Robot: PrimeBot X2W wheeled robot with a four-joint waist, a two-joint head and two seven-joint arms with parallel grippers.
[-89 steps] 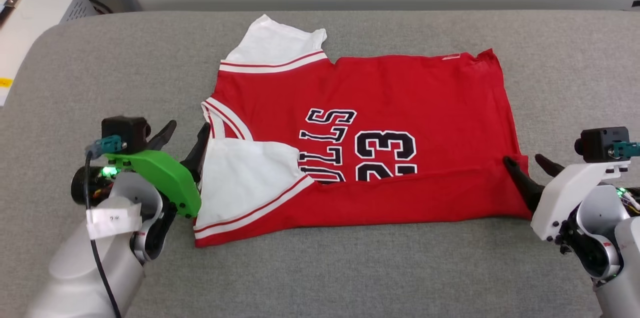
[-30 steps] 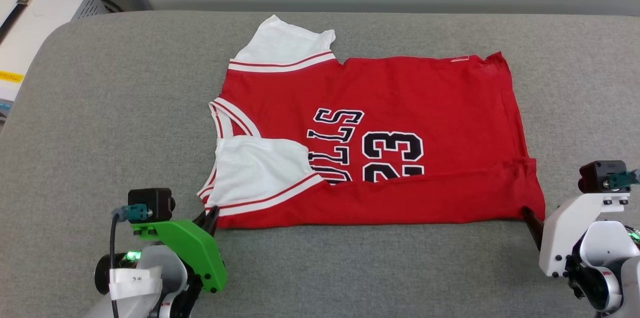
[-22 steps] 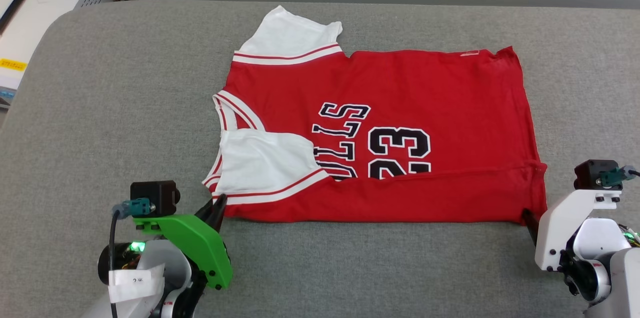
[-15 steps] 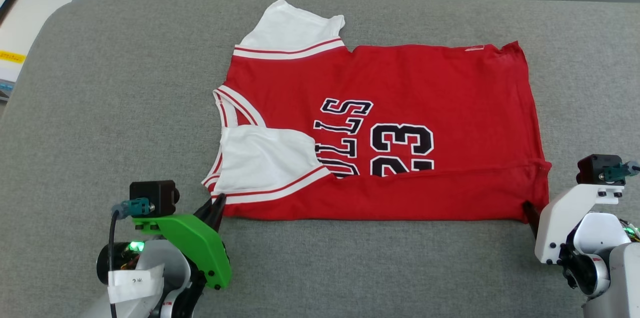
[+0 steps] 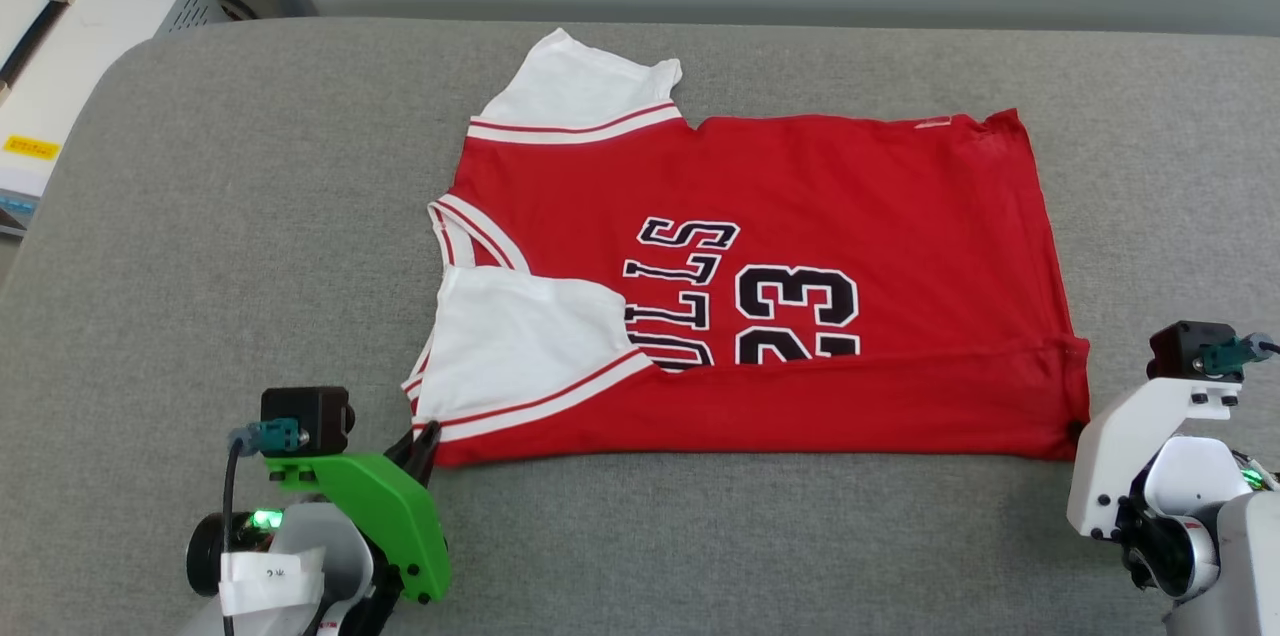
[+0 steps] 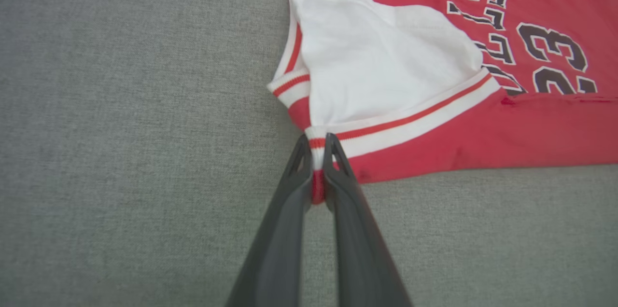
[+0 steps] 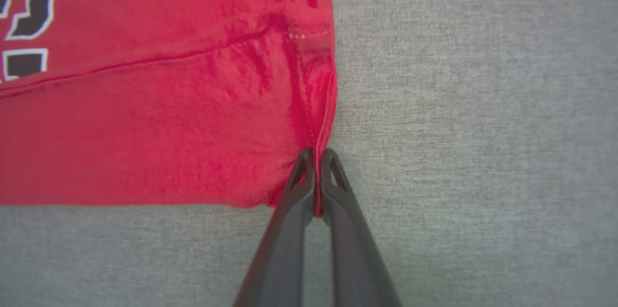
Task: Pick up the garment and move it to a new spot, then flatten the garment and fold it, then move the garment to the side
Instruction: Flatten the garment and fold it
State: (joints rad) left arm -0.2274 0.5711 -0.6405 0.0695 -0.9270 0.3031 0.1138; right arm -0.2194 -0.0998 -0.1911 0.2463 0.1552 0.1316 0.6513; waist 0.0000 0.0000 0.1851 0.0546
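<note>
The garment (image 5: pixel 820 206), a red jersey with white sleeves and black lettering with 23, lies sideways on the grey surface, its near long edge folded over the print. My left gripper (image 5: pixel 428 438) is shut on the garment's near left corner by the striped sleeve trim (image 6: pixel 316 145). The left wrist view shows red and white cloth pinched between the fingers (image 6: pixel 294 176). My right gripper (image 7: pixel 316 155) is shut on the garment's near right hem corner (image 7: pixel 318 128). In the head view its fingers are mostly hidden behind the white wrist mount (image 5: pixel 1125 456).
The grey padded surface (image 5: pixel 250 216) stretches all around the garment. A white box-shaped unit (image 5: pixel 70 26) with cables stands past its far left corner. A pale wall runs along the back.
The right gripper has closed on the garment's near right corner; a second ago its fingers stood apart there. The left gripper has closed on the near left corner. The head camera shifted slightly.
</note>
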